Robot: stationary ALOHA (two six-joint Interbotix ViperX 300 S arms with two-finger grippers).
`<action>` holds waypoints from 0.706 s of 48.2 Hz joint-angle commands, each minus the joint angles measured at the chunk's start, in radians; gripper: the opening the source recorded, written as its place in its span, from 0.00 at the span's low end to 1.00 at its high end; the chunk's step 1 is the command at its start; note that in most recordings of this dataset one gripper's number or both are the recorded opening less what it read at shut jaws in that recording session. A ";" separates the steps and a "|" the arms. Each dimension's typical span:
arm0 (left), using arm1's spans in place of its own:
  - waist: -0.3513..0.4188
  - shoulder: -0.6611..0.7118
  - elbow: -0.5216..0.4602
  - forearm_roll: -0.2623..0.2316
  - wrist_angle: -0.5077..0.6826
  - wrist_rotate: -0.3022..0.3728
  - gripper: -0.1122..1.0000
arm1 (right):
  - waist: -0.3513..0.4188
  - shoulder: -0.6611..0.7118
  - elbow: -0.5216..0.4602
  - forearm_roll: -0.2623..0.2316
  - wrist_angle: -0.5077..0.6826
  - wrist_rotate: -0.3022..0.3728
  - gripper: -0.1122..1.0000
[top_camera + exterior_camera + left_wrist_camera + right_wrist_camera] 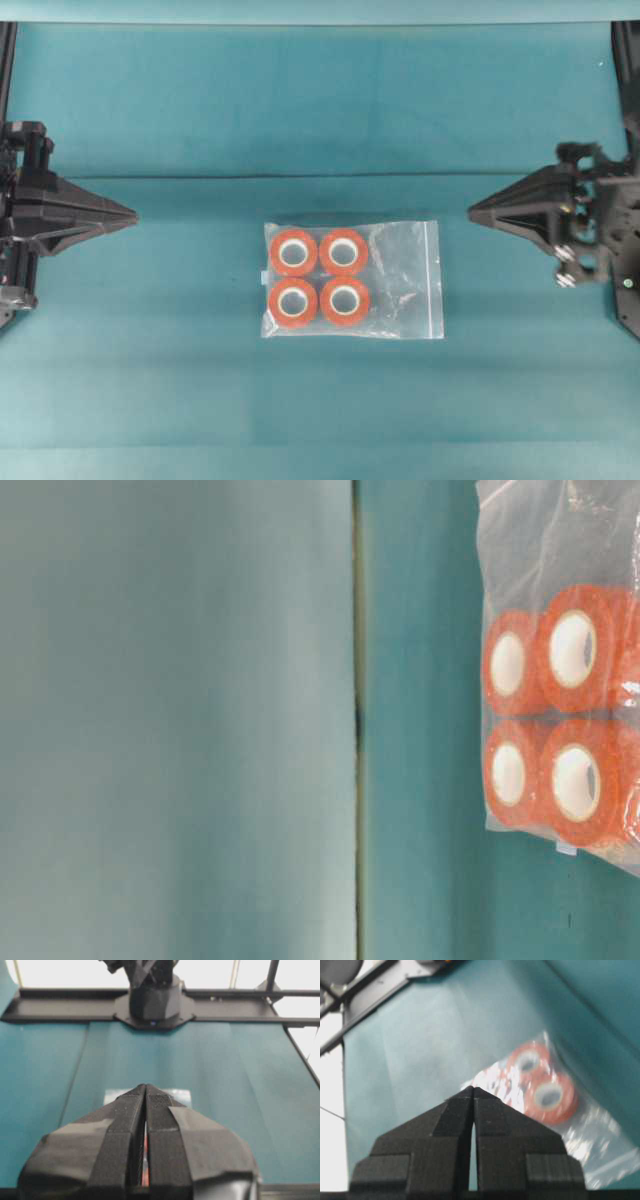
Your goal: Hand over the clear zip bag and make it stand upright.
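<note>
At the centre of the teal worktop (150, 100), the clear zip bag (400, 290) lies flat, four orange-red tape rolls (319, 277) bunched in its left half, the zip strip along its right edge. The film looks thin, crinkly and slippery, the rolls likely weighting one side; the empty right half offers the best pinch. Well apart on either side, left claw (130, 213) and right claw (473, 211) are closed, holding nothing.

No legible text, labels, brand marks, numbers or signs in any view. The clear zip bag (352, 279) carries no readable print; a small white tab at its edge is blank at this resolution.
</note>
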 commanded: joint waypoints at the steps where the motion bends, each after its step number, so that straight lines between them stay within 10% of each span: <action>1: 0.005 0.011 -0.041 0.003 0.021 -0.003 0.09 | -0.015 0.025 -0.029 0.060 0.003 0.083 0.10; 21: 0.018 0.037 -0.044 0.003 0.029 -0.011 0.09 | -0.046 0.230 0.075 0.152 -0.058 0.394 0.10; 34: 0.023 0.044 -0.031 0.003 0.049 -0.014 0.09 | 0.025 0.344 0.081 0.179 -0.123 0.449 0.11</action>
